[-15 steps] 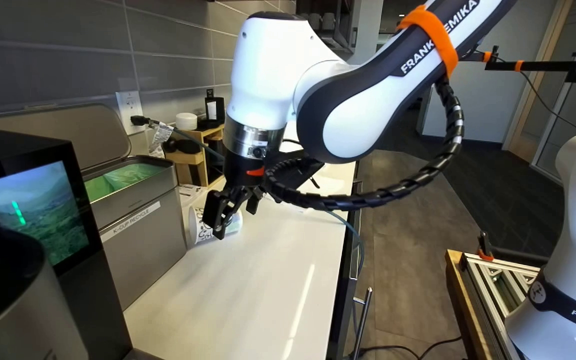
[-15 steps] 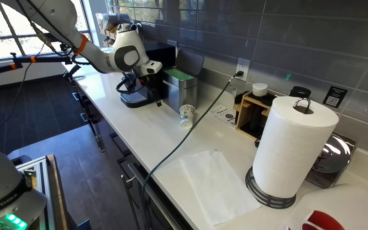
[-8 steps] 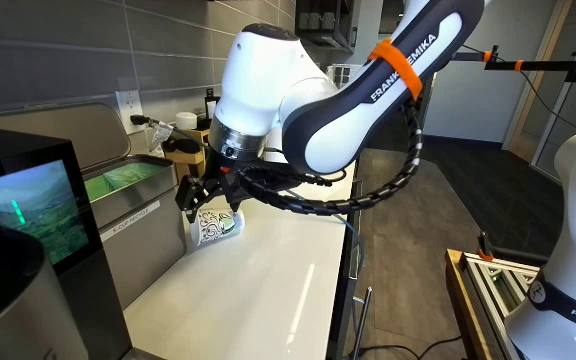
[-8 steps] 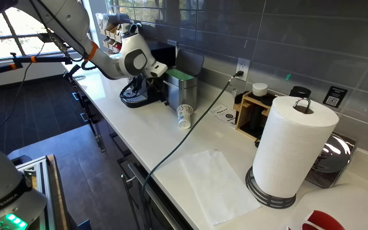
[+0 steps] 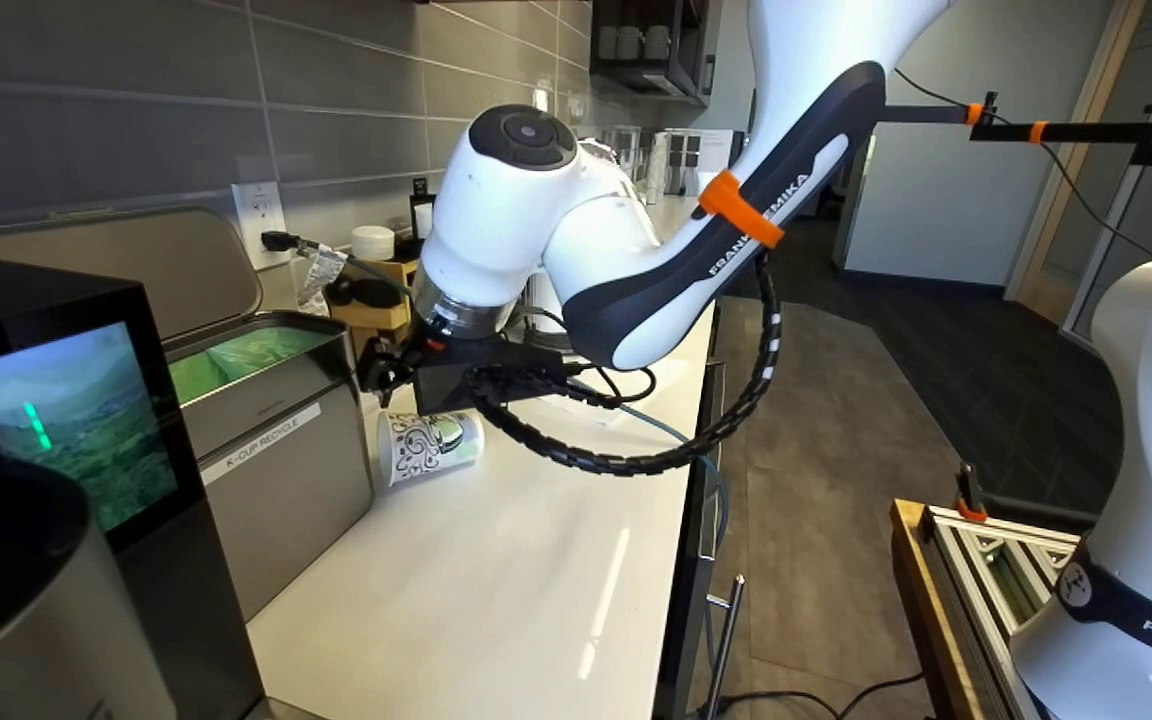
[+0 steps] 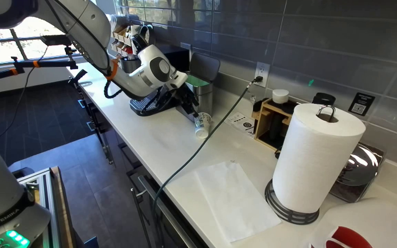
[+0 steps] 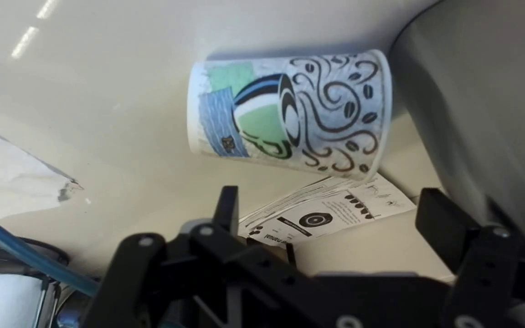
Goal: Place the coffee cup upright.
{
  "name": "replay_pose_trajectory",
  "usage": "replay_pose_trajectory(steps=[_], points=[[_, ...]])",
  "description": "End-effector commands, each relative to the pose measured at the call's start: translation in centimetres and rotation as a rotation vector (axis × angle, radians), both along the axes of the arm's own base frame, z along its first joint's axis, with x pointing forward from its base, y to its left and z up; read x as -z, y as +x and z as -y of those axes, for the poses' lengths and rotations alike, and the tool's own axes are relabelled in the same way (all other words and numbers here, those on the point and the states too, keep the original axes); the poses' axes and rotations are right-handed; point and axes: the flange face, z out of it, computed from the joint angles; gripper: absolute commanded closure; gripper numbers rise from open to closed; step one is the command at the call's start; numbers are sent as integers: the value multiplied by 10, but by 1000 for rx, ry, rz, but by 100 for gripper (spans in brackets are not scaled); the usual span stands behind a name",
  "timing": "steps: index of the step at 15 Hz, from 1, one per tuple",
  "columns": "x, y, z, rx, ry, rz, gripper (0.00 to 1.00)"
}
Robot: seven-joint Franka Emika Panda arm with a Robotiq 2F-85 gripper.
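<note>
Jaws parted wide near coffee cup [image 7: 290, 114], tipped on its side on counter [image 5: 496, 560], beside bin [image 5: 286, 500].

The tapered white coffee cup [image 7: 285, 114], printed blue, green and black, lies on its side, wide end just beside the grey bin [image 5: 286, 500].

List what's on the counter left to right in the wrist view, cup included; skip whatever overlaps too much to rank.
Sheet → cup → bin
</note>
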Motion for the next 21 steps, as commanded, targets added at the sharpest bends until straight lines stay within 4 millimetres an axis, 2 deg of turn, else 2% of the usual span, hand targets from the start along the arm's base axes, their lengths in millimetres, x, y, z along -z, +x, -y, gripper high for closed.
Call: replay_pose_trajectory(steps=[1, 4, 11, 21], points=[[24, -4, -23, 55, -39, -38, 0], [30, -5, -25, 90, -65, -77, 0], [35, 9, -25, 123, -48, -107, 0], [64, 26, -18, 91, -67, -143, 0]])
